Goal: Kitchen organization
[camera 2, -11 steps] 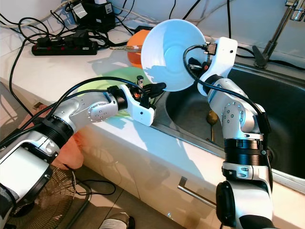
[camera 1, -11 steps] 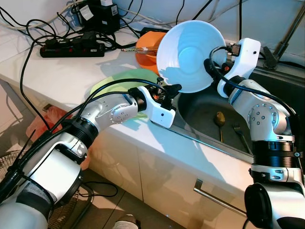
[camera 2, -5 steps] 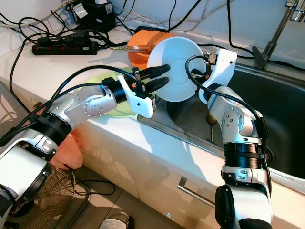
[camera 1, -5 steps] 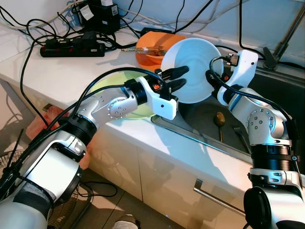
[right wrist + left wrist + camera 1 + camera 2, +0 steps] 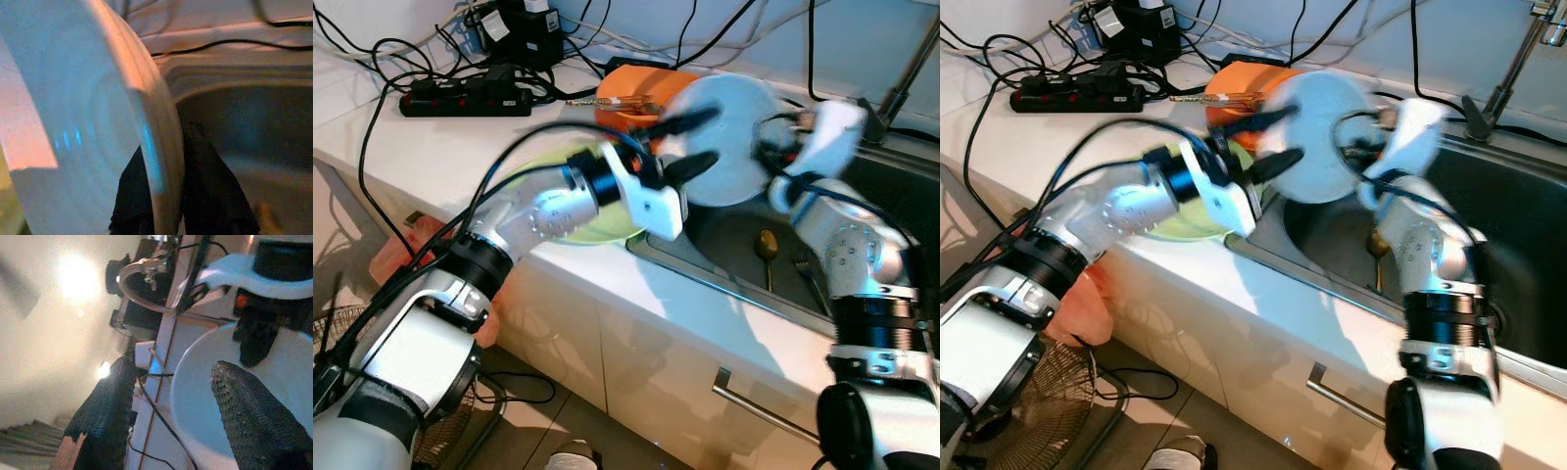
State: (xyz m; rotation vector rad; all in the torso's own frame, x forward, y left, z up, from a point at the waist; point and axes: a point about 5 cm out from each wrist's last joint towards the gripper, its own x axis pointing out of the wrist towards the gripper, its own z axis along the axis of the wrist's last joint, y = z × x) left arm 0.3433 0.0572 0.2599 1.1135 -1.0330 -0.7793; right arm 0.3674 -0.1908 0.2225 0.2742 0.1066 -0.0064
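Tabletop (image 5: 431, 147) in white runs beside the steel sink (image 5: 734, 245), which serves here as the landmark. Above the sink's far-left corner a white bowl (image 5: 729, 137) hangs in the air, tipped on edge and blurred. The right claw (image 5: 161, 161) is clenched on the bowl's rim, one black finger on each side of the wall, as the right wrist view shows. The left claw (image 5: 690, 147) reaches in from the tabletop side of the sink with its fingers spread wide, both in front of the bowl's open face; the left wrist view shows a finger lying across the bowl's white surface, though whether it presses there cannot be told. Just left of the sink a pale green plate (image 5: 597, 220) lies flat under the left arm, and behind it sits an orange bowl (image 5: 631, 103). Down in the sink lie a spoon (image 5: 766, 245) and a fork (image 5: 806, 274).

The risk, as I judge it, is in the grip: a rim pinch on a tilted bowl is weak, and if the right claw lets go, the bowl could drop into the sink or onto the green plate.
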